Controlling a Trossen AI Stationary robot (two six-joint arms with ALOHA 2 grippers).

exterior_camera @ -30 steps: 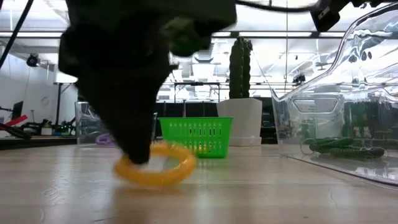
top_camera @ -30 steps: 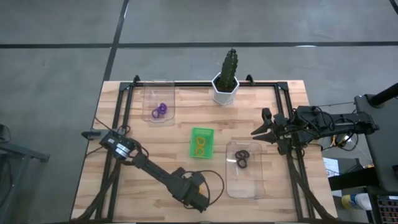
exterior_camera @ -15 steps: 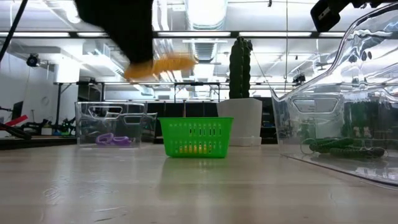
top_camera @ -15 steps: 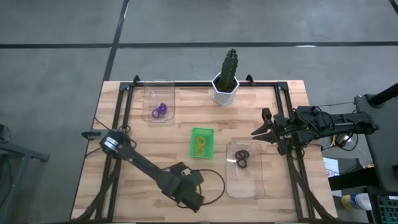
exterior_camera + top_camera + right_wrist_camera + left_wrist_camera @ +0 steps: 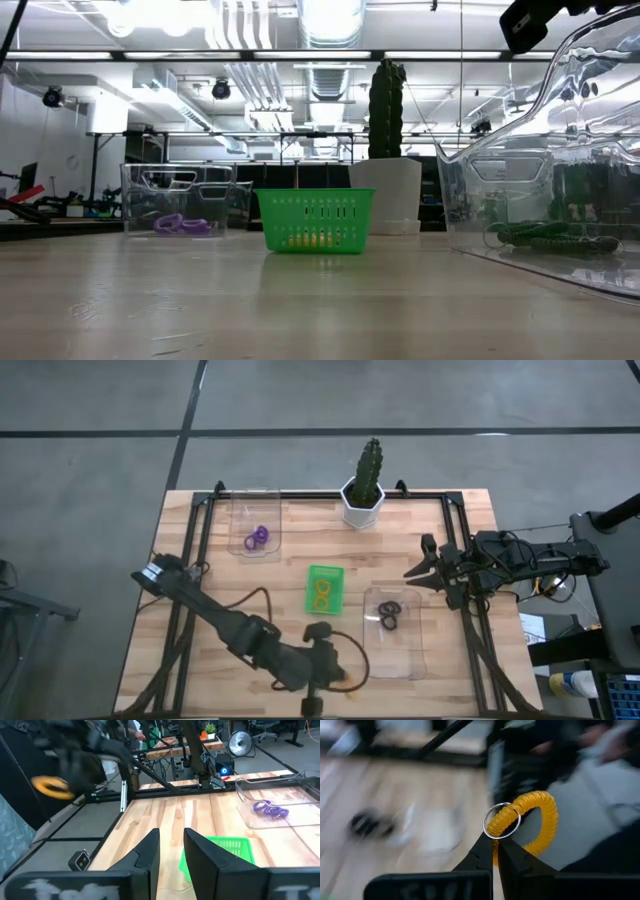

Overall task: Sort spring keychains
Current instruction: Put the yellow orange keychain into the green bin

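Observation:
My left gripper (image 5: 495,854) is shut on an orange spring keychain (image 5: 530,822), raised over the table's near edge (image 5: 332,680). The right wrist view shows that keychain (image 5: 50,787) in the air. The green tray (image 5: 323,590) holds more orange keychains (image 5: 320,598). Purple keychains (image 5: 258,538) lie in the far-left clear tray (image 5: 255,510). Black keychains (image 5: 388,615) lie in the near-right clear tray (image 5: 395,650). My right gripper (image 5: 415,570) waits open over the table's right side. My left gripper pinches the orange keychain's metal split ring between its two fingertips, right beside the coil. The keychain is lifted clear of the table, its loop standing out beyond the fingertips.
A cactus in a white pot (image 5: 363,490) stands at the far edge, middle. A black cable loops in the air by the left gripper (image 5: 350,650). Bare wood lies between the trays and along the near-left part (image 5: 200,670).
My left gripper has lifted the orange keychain off the table near the near edge, rising out of the low view, and has shifted a little toward the table's right. The keychain, flat on the wood a second ago, now hangs clear. The right arm has kept still.

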